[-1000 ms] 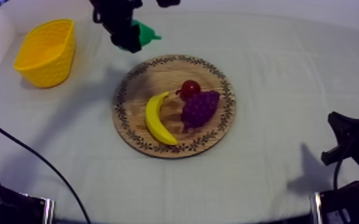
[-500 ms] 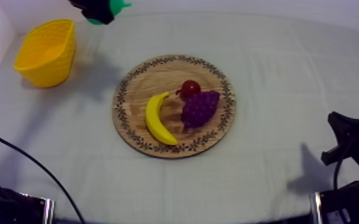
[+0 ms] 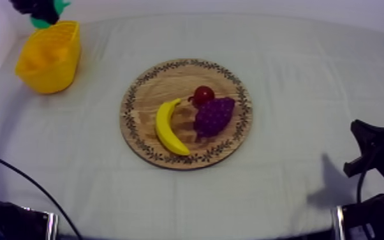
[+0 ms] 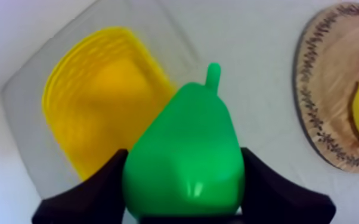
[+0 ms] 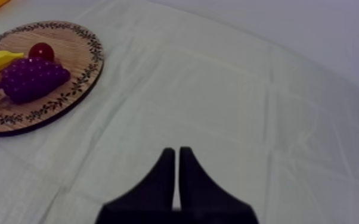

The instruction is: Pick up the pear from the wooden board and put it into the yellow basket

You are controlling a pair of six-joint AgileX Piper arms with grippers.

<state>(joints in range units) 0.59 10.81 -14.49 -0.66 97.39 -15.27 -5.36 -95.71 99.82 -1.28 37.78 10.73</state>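
The green pear [image 4: 188, 125] is clamped between the black fingers [image 4: 101, 189] of my left gripper [image 4: 185, 159], which is shut on it. In the top view this gripper [image 3: 35, 7] holds the pear [image 3: 40, 23] in the air over the far rim of the yellow basket [image 3: 49, 54] at the table's far left. From the left wrist the basket's open mouth [image 4: 95, 110] lies just behind the pear. The round wooden board [image 3: 147, 96] sits mid-table. My right gripper [image 5: 177, 156] is shut on nothing, low at the right [image 3: 363, 145].
On the board lie a banana [image 3: 166, 127], a bunch of purple grapes [image 3: 214, 116] and a small red fruit [image 3: 202, 95]. The right wrist view has the board [image 5: 89, 56] with the grapes [image 5: 30, 77] off beyond the shut fingers. A white wall stands left of the basket.
My left gripper has carried the pear leftward from the board's far edge to above the basket. The right arm and the fruit on the board have not moved.
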